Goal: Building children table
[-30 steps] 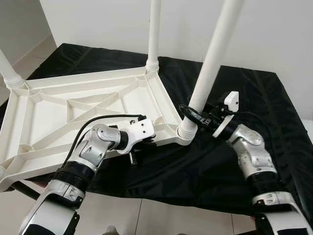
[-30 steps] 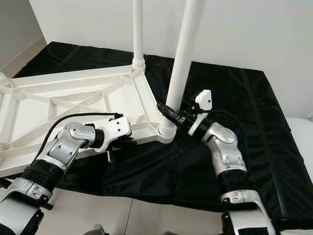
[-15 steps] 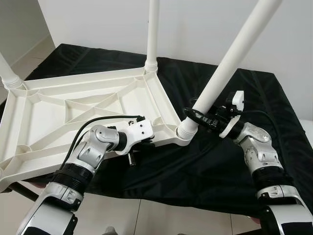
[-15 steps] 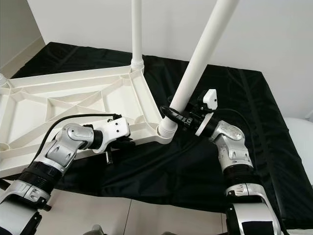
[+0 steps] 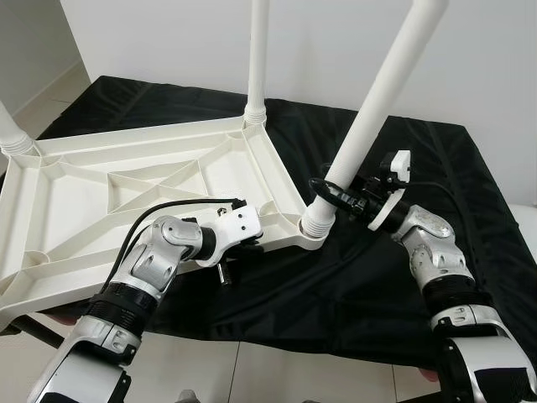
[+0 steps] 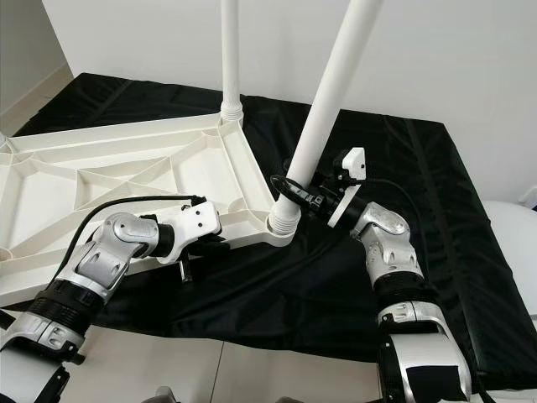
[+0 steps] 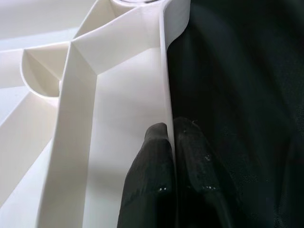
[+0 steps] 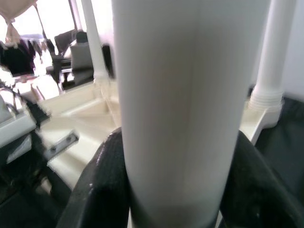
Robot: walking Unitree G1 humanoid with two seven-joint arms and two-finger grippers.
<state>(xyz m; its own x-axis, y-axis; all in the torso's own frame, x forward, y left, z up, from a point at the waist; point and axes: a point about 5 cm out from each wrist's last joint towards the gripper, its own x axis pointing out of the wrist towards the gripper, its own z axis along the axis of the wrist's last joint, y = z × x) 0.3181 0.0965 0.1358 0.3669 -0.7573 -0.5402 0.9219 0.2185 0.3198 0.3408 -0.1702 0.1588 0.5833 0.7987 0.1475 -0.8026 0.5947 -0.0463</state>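
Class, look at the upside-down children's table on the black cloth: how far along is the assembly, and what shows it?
Done: the far leg stands upright in its corner socket, and another leg rises at the far left corner. In hand: the right claw grips the near leg, which leans in its socket, while the left claw pinches the tabletop rim. Left: straightening and seating that leg; the fourth corner is out of view.

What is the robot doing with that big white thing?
It is putting together a small white table, which lies upside down on a black cloth. The right gripper clasps a white leg just above the corner socket; the leg leans to one side. The left gripper pinches the table's near edge to hold it steady. Another leg stands upright at the far corner.
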